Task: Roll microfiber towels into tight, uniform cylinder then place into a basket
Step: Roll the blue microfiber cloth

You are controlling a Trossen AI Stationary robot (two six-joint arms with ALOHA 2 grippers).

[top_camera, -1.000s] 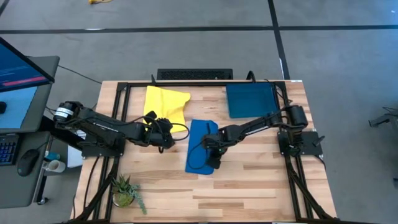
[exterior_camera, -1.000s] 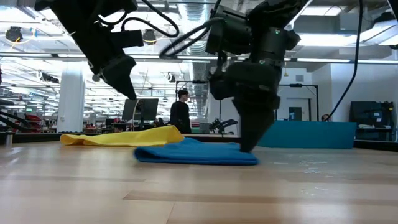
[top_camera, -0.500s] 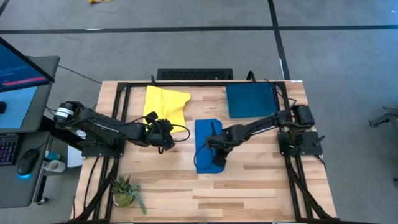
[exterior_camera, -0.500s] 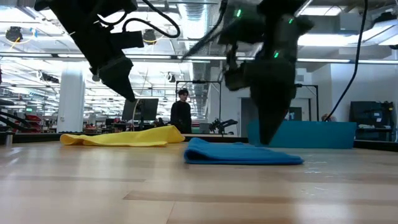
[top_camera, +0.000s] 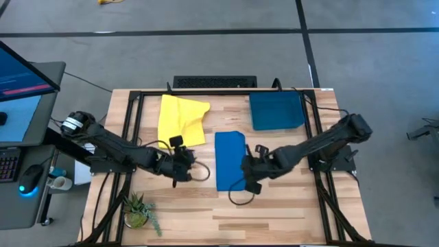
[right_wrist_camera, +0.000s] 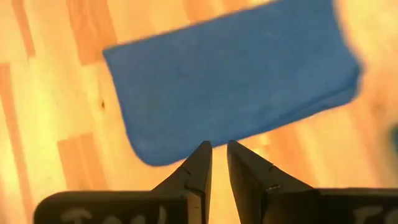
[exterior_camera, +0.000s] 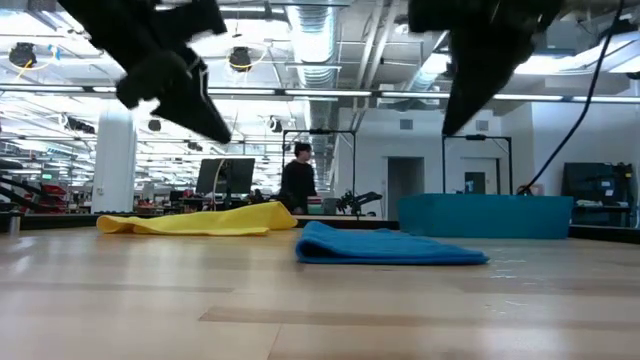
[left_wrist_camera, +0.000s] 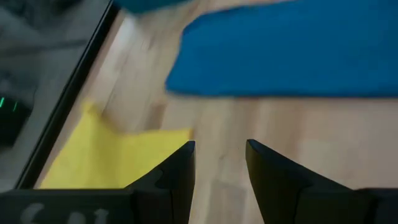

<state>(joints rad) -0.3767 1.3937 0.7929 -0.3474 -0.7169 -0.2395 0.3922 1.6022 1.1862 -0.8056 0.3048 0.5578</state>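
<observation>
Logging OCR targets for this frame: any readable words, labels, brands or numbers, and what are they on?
No text can be read.
Monitor beside the table: red and blue screen content, too small to read.
Wrist mounts above the left gripper and right gripper: pale marks, too blurred to read.
Blue towel, yellow towel, basket: no label visible.
Room behind the table: no legible signs.

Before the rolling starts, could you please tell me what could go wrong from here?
The blue towel lies flat and folded; both tools hang above the table, the left tool open, the right tool nearly shut. A one-sided pinch may give a loose, uneven roll. The yellow towel lies crumpled and may roll unevenly too.
</observation>
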